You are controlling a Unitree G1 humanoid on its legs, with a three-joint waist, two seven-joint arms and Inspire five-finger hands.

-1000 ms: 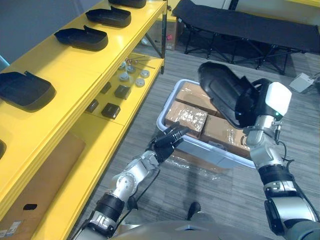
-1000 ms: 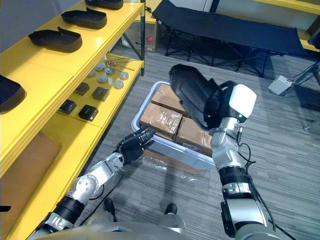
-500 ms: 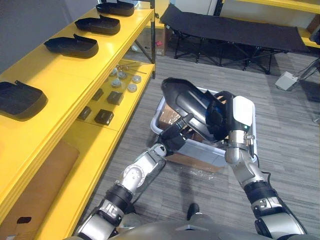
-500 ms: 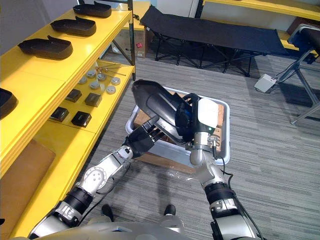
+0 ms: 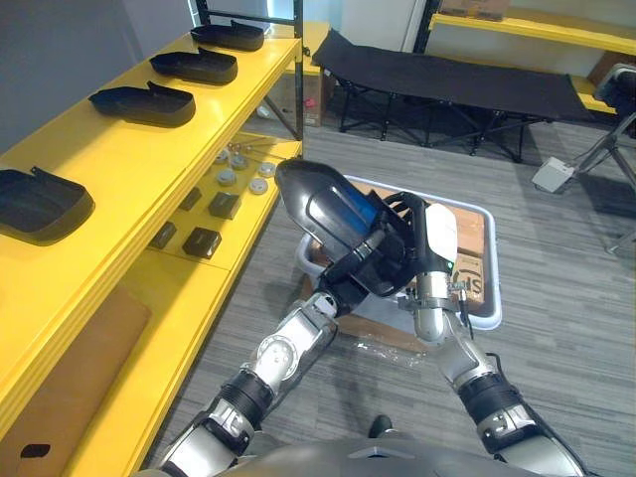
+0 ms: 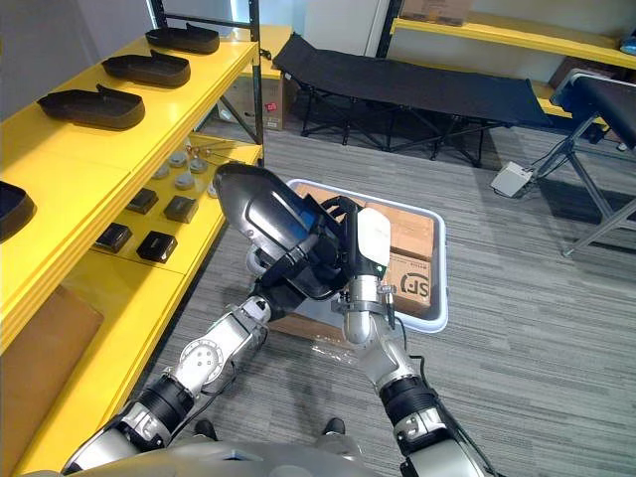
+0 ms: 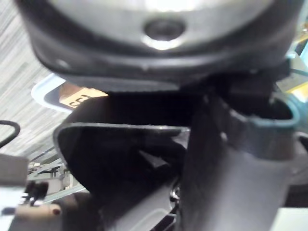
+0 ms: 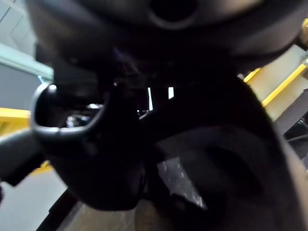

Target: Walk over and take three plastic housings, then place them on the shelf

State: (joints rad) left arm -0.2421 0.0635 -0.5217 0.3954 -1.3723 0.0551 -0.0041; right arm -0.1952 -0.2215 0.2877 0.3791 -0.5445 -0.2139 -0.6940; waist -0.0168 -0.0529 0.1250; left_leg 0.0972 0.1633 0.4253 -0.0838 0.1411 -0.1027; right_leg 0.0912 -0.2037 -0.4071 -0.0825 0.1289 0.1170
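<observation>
Held: one black plastic housing (image 5: 320,202), raised in the right hand above the bin (image 5: 489,303).
Right hand (image 5: 402,234): fingers curled over the housing's near end.
Left hand (image 5: 360,270): underneath, thumb and fingers open around its rim.
Shelf (image 5: 119,149): four shelved housings (image 5: 142,102) lie in a row on the top board.
Left to do: judged, carrying this one over and setting it down.
In the way: the bin of cardboard boxes (image 5: 467,270) directly below; small parts (image 5: 202,240) on the lower board; a folding cot (image 5: 447,84) beyond.

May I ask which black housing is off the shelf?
The housing held in the right hand; the others lie on the yellow shelf.
</observation>
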